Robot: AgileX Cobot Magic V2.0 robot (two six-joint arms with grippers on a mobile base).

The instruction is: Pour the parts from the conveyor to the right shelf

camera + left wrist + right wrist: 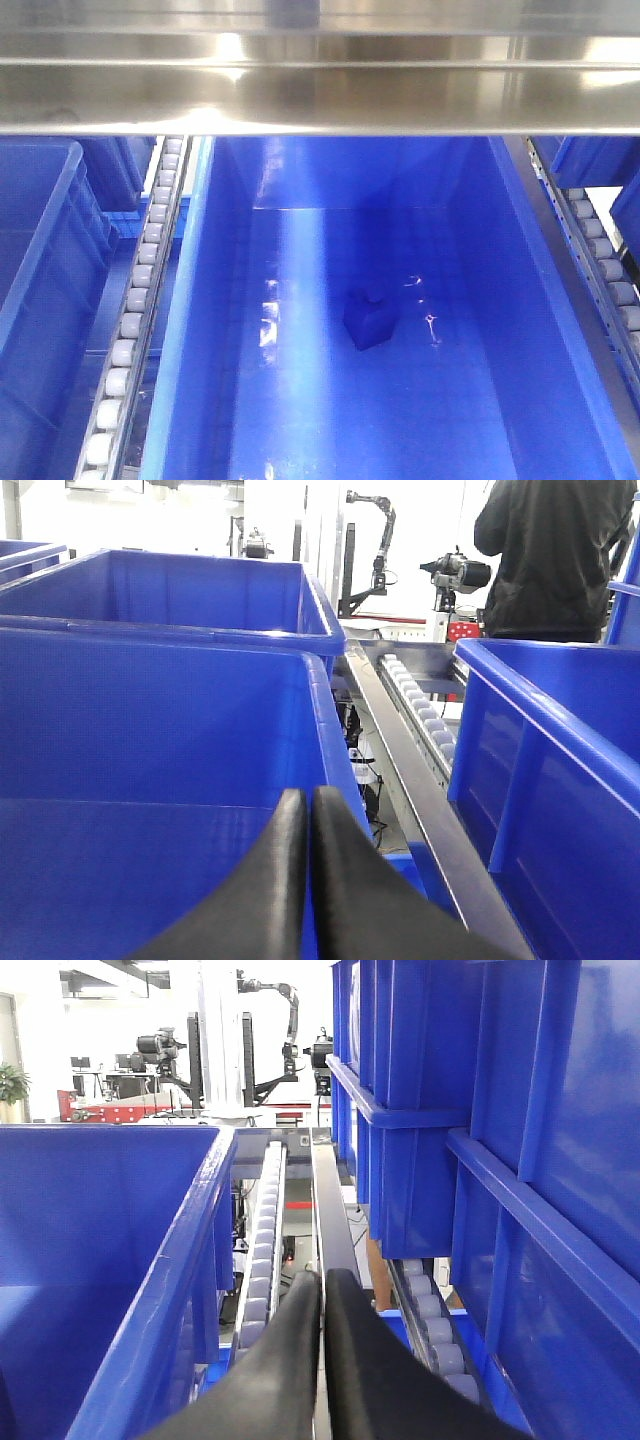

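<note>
Nearest, in each wrist view, the left gripper (308, 810) and right gripper (322, 1290) show fingers pressed together, holding nothing. Beyond them, the blue bin (195, 330) sits between roller rails (140, 300); a single dark blue part (368, 318) rests on its glossy floor, near the middle. Farther back, a steel shelf beam (320, 90) crosses overhead. The bin is judged rigid, smooth-walled and light when nearly empty; the stiff rim on its two long sides offers the surest hold for tipping.
</note>
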